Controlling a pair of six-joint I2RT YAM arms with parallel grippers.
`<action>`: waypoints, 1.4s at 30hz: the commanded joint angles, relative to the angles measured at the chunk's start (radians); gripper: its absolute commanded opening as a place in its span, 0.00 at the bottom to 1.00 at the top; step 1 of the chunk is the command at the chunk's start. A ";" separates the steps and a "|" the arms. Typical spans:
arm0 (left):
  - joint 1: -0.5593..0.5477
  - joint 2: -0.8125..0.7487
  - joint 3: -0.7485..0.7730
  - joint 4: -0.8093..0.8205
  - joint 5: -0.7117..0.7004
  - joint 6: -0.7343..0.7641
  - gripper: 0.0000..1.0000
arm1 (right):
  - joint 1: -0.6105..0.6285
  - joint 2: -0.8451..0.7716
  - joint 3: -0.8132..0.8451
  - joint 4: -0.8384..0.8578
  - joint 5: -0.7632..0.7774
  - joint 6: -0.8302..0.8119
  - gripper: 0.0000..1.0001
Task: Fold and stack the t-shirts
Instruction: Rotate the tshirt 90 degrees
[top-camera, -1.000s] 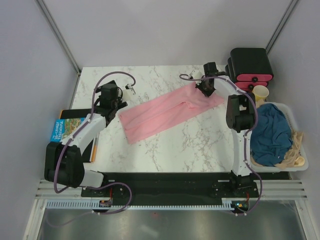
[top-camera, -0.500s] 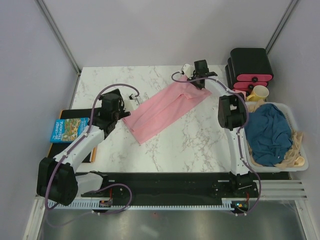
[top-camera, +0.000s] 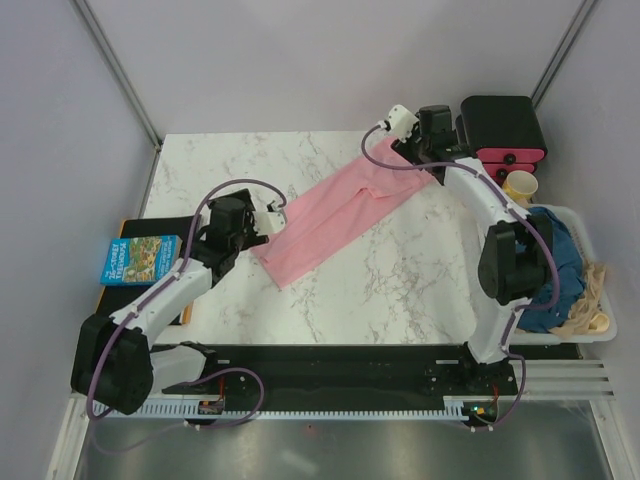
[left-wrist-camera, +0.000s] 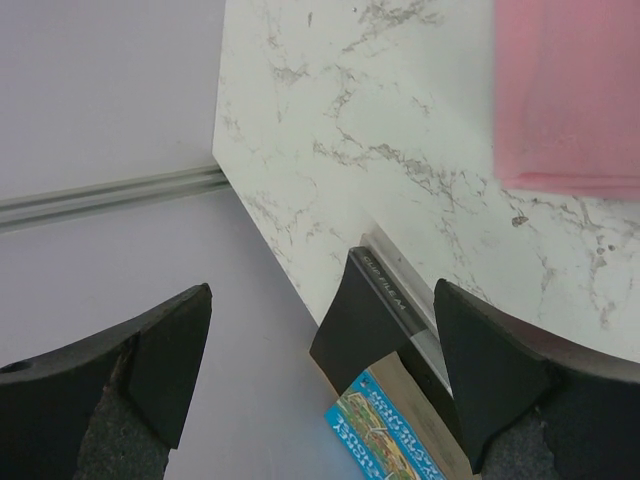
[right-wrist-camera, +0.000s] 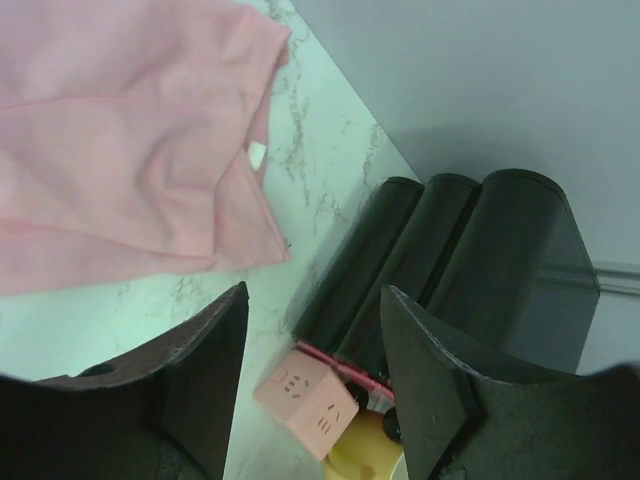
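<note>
Soft, light and limp, the pink t-shirt (top-camera: 335, 212) lies as a long folded strip on the marble table (top-camera: 380, 290) between the left gripper (left-wrist-camera: 322, 375) and right gripper (right-wrist-camera: 312, 375), both spread and empty, so pinch its end corners; the teal t-shirt (top-camera: 562, 255), seemingly crumpled, sits in the white basket (top-camera: 560, 337).

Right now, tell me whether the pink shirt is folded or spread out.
Partly folded: the pink shirt lies on the table as a long narrow strip, with overlapping layers visible at its far end.
</note>
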 joint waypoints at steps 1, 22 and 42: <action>0.047 0.002 -0.023 0.120 -0.034 0.018 0.99 | 0.037 -0.122 -0.120 -0.139 -0.184 -0.030 0.62; 0.277 0.148 0.181 -0.039 -0.124 -0.258 1.00 | 0.577 -0.101 -0.358 -0.268 -0.224 -0.219 0.59; 0.284 0.095 0.195 -0.024 -0.081 -0.231 1.00 | 0.735 0.159 -0.172 -0.184 -0.175 -0.167 0.53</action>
